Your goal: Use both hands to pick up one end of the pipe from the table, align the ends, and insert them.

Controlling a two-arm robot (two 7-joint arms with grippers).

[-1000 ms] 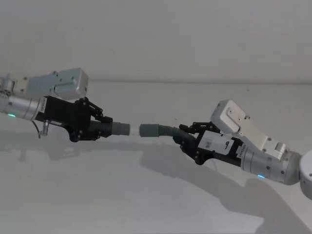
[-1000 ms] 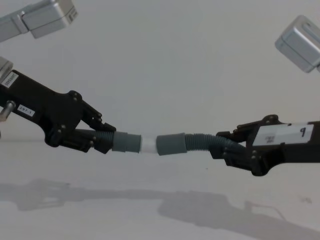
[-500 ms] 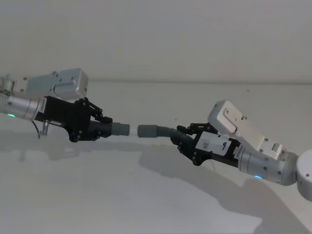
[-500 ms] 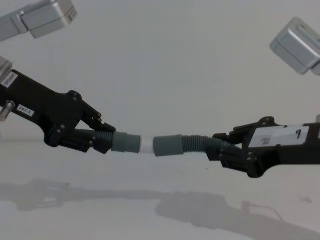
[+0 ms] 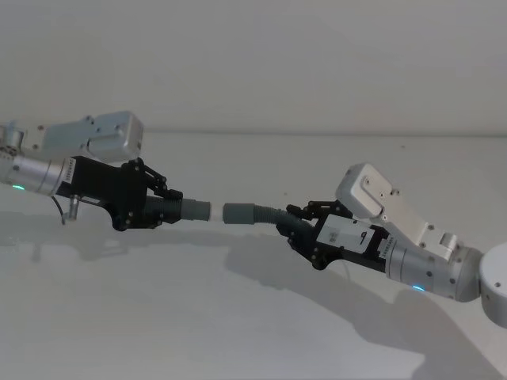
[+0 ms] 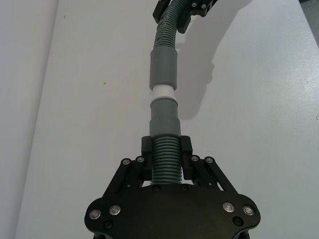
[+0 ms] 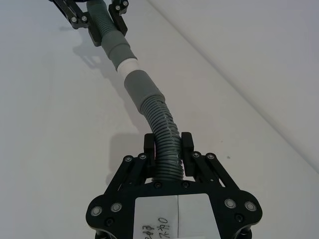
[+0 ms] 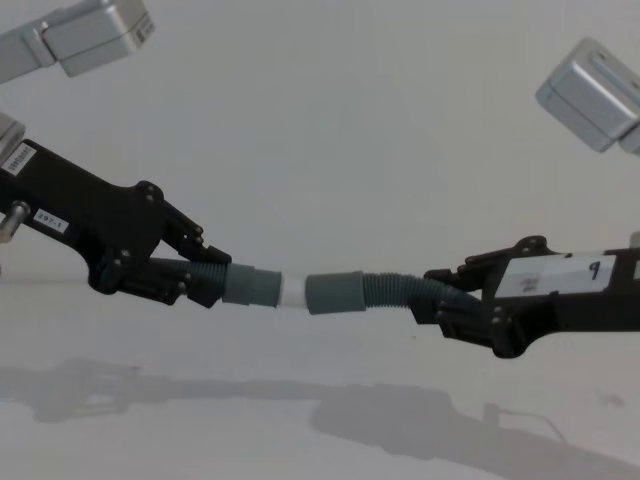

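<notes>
My left tool and right tool each clamp a hose; I'd keep the spigot square to the sleeve and push straight.

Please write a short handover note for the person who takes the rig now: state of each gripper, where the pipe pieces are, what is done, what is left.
Left gripper: jaws shut on the short hose piece, held above the table.
Right gripper: jaws shut on the longer hose piece, also held in the air.
The white spigot tip meets the mouth of the sleeve cuff; both are roughly in line.
Done: both pieces picked up, ends aligned.
Left: most of the white tip is exposed, so push the ends together until it seats in the sleeve.
</notes>
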